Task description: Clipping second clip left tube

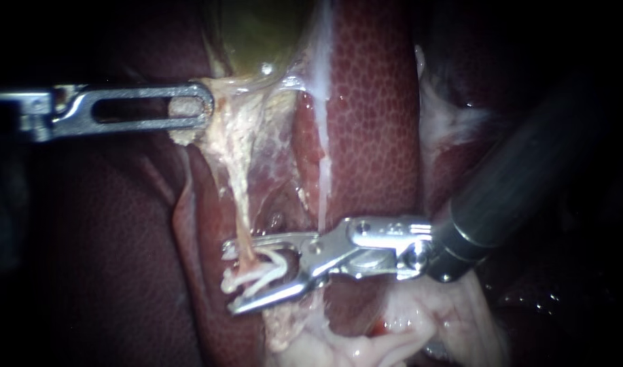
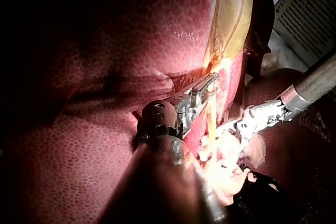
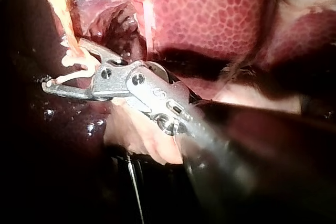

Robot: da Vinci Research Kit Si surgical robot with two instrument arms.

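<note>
At the scene's left, my left instrument, a slim steel shaft with slotted jaws, has them closed on pale fatty tissue just under the yellow-green gallbladder. Right of it, the tan, stringy left tube runs nearer over the dark red liver. At the tube's near end my right instrument, coming in from the right, holds an open white clip in its spread jaws, astride that tube.
</note>
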